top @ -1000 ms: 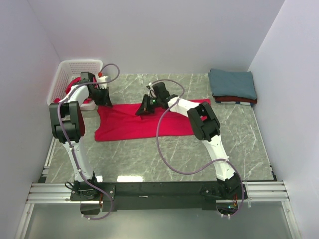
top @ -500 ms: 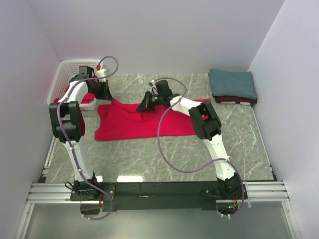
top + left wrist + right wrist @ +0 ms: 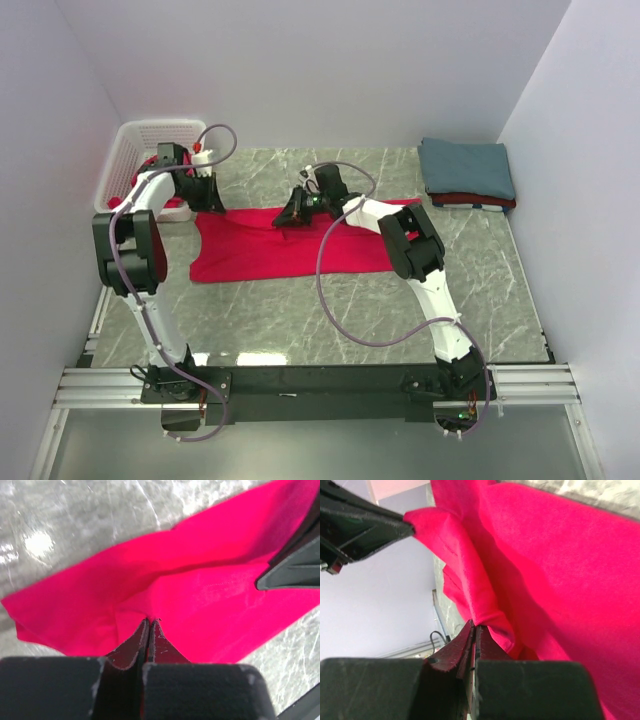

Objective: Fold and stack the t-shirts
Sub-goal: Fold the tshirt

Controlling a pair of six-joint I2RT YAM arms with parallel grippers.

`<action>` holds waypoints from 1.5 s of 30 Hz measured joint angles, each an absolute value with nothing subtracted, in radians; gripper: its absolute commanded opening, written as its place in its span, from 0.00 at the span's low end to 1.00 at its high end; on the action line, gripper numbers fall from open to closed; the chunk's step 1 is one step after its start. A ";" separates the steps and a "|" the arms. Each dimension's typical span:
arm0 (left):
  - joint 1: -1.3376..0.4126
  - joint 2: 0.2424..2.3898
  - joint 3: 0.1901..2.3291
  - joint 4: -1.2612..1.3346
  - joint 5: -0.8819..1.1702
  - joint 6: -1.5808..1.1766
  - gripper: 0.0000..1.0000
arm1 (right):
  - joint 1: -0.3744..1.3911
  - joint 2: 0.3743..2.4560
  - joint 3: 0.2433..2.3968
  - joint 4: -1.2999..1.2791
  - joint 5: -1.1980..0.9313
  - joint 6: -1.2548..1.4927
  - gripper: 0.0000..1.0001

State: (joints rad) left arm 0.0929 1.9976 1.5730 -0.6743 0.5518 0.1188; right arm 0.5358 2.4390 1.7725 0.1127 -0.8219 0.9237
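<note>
Bright red short-sleeved cloth t-shirt [image 3: 290,255] lies spread across the middle of the grey marbled desk [image 3: 330,320], nearer the far edge, pinched along its far side at two spots. The left end effector [image 3: 150,621] is clamped on a small tuck of cloth toward the left edge. The right end effector [image 3: 474,626] is closed on a fold near the centre. Light, limp and quick to sag or crease, the garment looks best taken by hems or shoulder corners, both held level. Compared with a second earlier, the left arm's elbow has swung toward the left edge, while the cloth lies much as it did.
</note>
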 measured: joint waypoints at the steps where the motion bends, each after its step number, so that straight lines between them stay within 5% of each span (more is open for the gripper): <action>1: 0.093 1.979 1.558 -0.673 0.551 0.119 0.01 | 0.536 2.439 1.772 0.113 -0.826 0.927 0.00; 29: 0.204 1.872 1.327 -0.742 0.576 0.152 0.01 | 0.586 2.409 1.673 0.075 -0.876 0.939 0.00; 31: 0.204 1.863 1.297 -0.739 0.567 0.158 0.04 | 0.587 2.409 1.662 0.052 -0.868 0.923 0.04; 34: 0.202 1.859 1.272 -0.739 0.553 0.173 0.25 | 0.587 2.407 1.662 0.016 -0.856 0.895 0.21; 38: 0.202 1.840 1.262 -0.737 0.540 0.191 0.36 | 0.587 2.384 1.661 -0.045 -0.850 0.838 0.42; 45: 0.154 1.712 1.232 -0.670 0.496 0.197 0.36 | 0.576 2.216 1.649 -0.176 -0.862 0.675 0.39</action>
State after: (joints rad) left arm 0.1539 1.7119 1.2316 -0.6701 0.4961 0.1970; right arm 0.5758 2.2162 1.6493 -0.1761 -0.8616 0.6746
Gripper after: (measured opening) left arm 0.366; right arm 0.419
